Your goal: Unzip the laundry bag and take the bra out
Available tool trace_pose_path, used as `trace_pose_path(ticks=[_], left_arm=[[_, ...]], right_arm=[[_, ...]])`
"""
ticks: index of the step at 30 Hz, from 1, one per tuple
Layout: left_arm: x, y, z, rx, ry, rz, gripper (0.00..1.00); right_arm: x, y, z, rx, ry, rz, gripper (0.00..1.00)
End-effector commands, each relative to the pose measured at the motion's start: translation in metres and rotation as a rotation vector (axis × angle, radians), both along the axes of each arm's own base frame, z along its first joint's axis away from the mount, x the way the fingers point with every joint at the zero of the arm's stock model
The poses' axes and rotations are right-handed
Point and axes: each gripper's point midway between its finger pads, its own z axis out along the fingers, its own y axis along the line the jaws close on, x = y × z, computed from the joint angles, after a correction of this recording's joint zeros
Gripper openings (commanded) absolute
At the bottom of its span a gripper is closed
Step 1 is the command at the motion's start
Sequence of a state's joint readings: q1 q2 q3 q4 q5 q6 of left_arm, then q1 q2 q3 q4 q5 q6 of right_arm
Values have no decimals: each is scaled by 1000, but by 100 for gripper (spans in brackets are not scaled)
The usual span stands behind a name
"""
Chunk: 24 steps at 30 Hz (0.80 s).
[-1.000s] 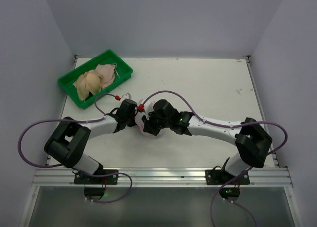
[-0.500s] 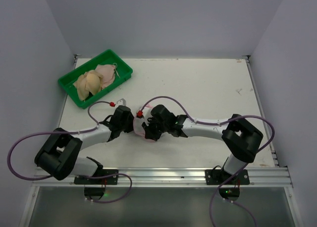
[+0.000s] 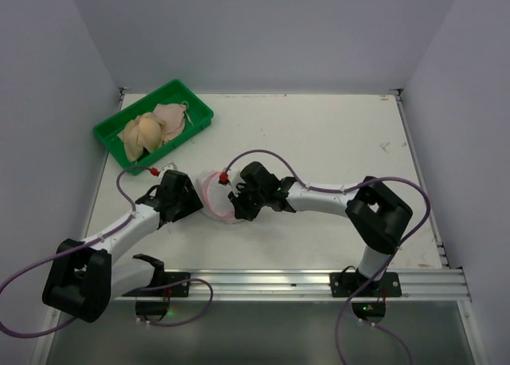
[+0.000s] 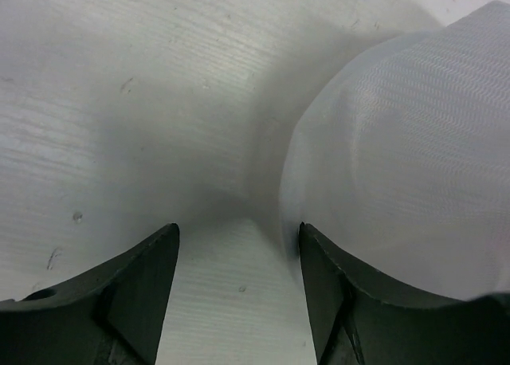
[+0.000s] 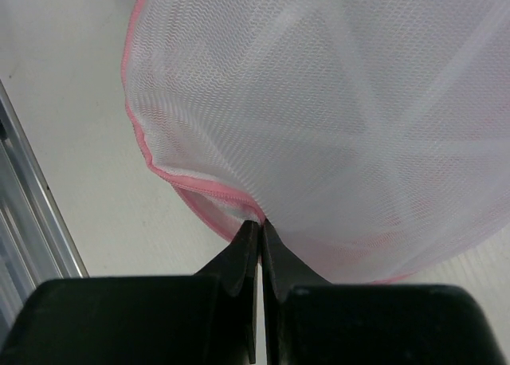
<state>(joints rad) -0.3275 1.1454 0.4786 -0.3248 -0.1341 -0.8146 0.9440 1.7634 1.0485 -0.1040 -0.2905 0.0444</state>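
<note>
The laundry bag (image 3: 215,194), a white mesh pouch with pink trim, lies on the table between the two arms. My right gripper (image 5: 260,221) is shut on its pink zipper edge (image 5: 203,191), and it shows from above as the right gripper (image 3: 235,207). My left gripper (image 4: 239,231) is open with only bare table between its fingers, and the mesh bag (image 4: 406,158) rests against the right finger (image 4: 327,261). From above, the left gripper (image 3: 195,202) sits just left of the bag. A beige bra (image 3: 141,134) and a pale pink one (image 3: 169,116) lie in the tray. What the bag holds cannot be made out.
A green tray (image 3: 197,103) stands at the far left of the table. Purple cables (image 3: 263,153) loop over both arms near the bag. A metal rail (image 3: 255,284) runs along the near edge, also seen beside the bag as the rail (image 5: 32,221).
My left gripper has opened and drawn back to the left, off the bag. The right arm has come down, still pinching the bag's trim.
</note>
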Motion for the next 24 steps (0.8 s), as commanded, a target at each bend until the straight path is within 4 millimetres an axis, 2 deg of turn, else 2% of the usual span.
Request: trace_pose_path(ticks=[1,4,6,10,11,13,17,19,24], left_arm=[[-5,10,9,46,8,-9,65],[0,13,8,58,-21,3,58],[2,9,0,42,-23,-18,50],[13,-10,-11,-36,-40,-53,37],[9,-17,-15,-71,-29,-73,35],[13,-27,-15,-115,-51,-83,32],[15,-50,-9,-168,-77,-134,27],[20,-69,-2,-196,-111,-167,26],[16,-94,-1,-265,-111,-207,25]], right_arm=[[-2,11,11,21,13,60,0],[-3,14,17,40,16,62,0],[-6,19,31,80,22,68,0],[-7,29,63,160,17,78,0],[-7,30,69,172,15,79,0],[-6,33,73,183,21,73,0],[-6,33,55,147,52,60,0],[-6,31,44,124,68,49,0],[-6,21,19,56,90,21,1]])
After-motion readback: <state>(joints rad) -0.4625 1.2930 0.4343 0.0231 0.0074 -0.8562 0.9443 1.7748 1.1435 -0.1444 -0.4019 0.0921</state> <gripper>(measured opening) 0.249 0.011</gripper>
